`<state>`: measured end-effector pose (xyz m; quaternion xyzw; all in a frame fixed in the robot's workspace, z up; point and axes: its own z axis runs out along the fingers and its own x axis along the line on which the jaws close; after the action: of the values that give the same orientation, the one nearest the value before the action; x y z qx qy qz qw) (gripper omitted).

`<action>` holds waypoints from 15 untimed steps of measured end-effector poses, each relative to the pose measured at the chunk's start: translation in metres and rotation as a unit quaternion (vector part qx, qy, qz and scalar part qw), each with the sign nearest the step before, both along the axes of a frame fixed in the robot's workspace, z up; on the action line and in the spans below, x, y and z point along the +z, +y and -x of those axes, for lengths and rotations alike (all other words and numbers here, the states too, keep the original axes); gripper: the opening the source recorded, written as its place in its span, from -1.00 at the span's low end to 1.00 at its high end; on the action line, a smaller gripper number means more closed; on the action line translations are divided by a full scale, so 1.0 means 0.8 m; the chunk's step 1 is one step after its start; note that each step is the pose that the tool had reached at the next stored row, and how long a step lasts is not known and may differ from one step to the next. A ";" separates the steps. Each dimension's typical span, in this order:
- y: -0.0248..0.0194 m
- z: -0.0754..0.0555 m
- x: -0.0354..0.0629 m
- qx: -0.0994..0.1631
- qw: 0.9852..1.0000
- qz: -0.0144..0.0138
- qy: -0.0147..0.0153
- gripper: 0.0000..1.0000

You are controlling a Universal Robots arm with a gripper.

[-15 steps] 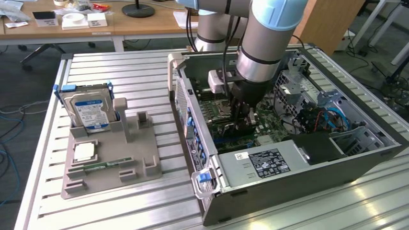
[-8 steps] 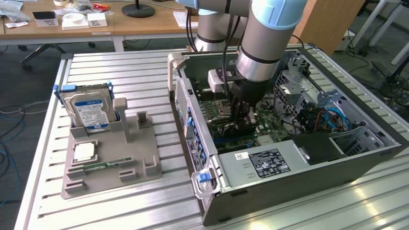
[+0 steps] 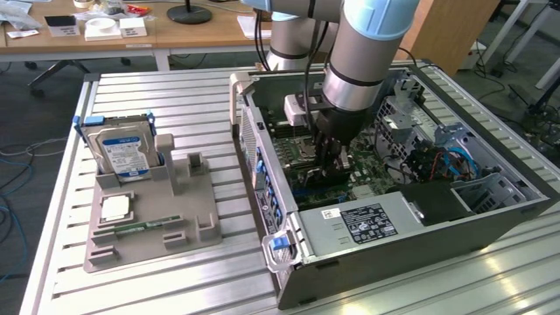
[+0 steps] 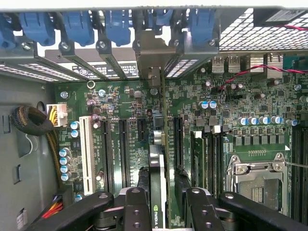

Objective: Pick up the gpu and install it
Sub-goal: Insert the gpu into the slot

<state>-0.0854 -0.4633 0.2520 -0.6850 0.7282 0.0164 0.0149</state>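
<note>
My gripper [image 3: 332, 165] reaches down into the open computer case [image 3: 411, 259], over the green motherboard [image 3: 302, 141]. In the wrist view the gripper [image 4: 162, 182] is part open around the gpu [image 4: 158, 159], which stands edge-on between the two black fingers [image 4: 137, 207]. The thin card runs along a long black expansion slot towards the case's rear wall. Its silver end bracket [image 4: 154, 55] sits in line with the rear slot openings, under the blue clips [image 4: 118, 24]. Whether the card's edge is fully down in the slot I cannot tell.
A grey holder tray [image 3: 197, 197] lies on the slatted table at the exterior view's left, with a blue-labelled hard drive [image 3: 122, 154], a small chip [image 3: 115, 209] and a green memory stick [image 3: 140, 227]. Inside the case are a CPU socket [image 4: 255, 180], a white slot [image 4: 87, 154] and a cable bundle [image 4: 31, 120].
</note>
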 end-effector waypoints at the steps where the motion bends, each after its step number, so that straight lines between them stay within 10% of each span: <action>1: 0.0000 0.000 0.000 0.000 1.000 0.000 0.000 -0.31; 15: 0.0000 0.000 0.000 0.000 1.000 0.000 0.000 -0.46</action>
<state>-0.0854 -0.4633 0.2520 -0.6851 0.7281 0.0164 0.0149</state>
